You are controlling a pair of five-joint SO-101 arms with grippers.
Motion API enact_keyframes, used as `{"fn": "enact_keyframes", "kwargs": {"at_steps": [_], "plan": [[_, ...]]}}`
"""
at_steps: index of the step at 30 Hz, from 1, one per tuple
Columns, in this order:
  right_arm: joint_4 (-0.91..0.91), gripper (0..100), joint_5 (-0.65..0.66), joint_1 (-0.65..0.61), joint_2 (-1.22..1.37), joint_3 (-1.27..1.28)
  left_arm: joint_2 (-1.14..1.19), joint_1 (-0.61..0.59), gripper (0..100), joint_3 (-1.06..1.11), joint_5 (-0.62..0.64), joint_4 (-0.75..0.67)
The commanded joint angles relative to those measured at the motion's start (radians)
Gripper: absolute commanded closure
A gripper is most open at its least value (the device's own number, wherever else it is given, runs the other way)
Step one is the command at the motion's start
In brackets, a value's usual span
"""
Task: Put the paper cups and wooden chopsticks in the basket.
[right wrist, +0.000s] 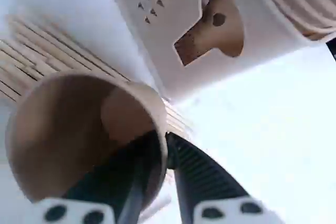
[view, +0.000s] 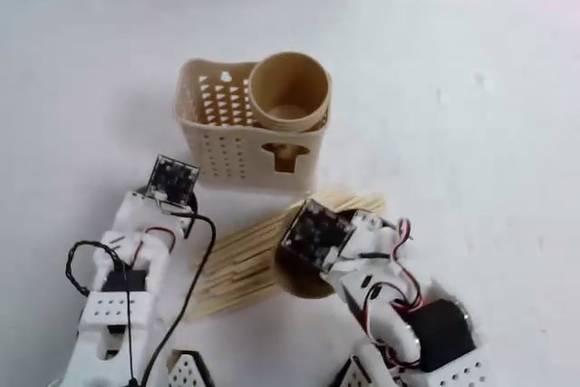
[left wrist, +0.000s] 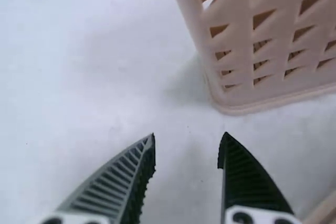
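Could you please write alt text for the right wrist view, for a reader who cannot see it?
The right claw pinches the rim of a brown paper cup, one finger inside. Beyond it, wooden chopsticks lie near the beige basket.

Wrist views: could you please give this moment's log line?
right gripper shut on brown paper cup; left gripper open; beige basket holds second cup
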Motion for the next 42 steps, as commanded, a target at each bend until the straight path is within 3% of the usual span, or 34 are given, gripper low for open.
{"fn": "enact_keyframes", "kwargs": {"at_steps": [1, 6, 15, 23, 28, 42], "plan": [[0.09, 98.1, -0.077, -0.035, 0.186, -0.315, -0.012, -0.008, 80, -0.015, -0.011, -0.02], [0.183, 98.1, -0.236, -0.079, 0.437, -0.77, -0.012, -0.008, 80, -0.015, -0.011, -0.02], [0.266, 98.1, -0.494, -0.031, 1.043, -1.564, -0.007, -0.007, 80, -0.014, -0.011, -0.02], [0.335, 98.1, -0.526, 0.114, 1.494, -2.081, -0.007, -0.004, 80, -0.014, -0.011, -0.017], [0.36, 98.1, -0.552, 0.174, 1.593, -2.153, -0.013, -0.002, 80, -0.003, -0.011, -0.02], [0.36, 97.9, -0.56, 0.179, 1.636, -1.961, -0.013, -0.002, 80, 0.0, -0.011, -0.02]]}}
